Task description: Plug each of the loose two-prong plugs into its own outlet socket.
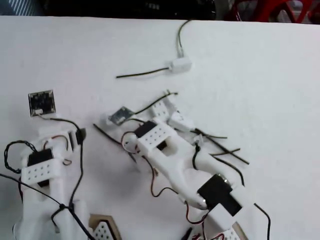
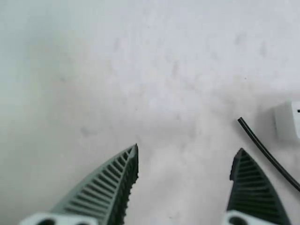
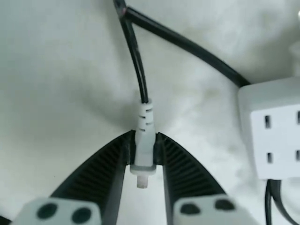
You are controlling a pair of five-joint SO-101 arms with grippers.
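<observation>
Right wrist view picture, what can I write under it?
Right gripper pinching a white plug, black cord trailing away, beside a white outlet block.

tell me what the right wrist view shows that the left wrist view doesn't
Right wrist view: the right gripper shut on a white plug, its black cord running off, and a white outlet block with slots beside it. Left wrist view: the left gripper open over bare table, with a loose black wire end nearby. Both: ribbed fingers and the white table.

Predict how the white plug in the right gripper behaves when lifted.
The plug is small and plastic-looking, so probably light and rigid. Its thin black cord runs nearly straight, so it likely trails stiffly. The ribbed fingers should limit slipping.
</observation>
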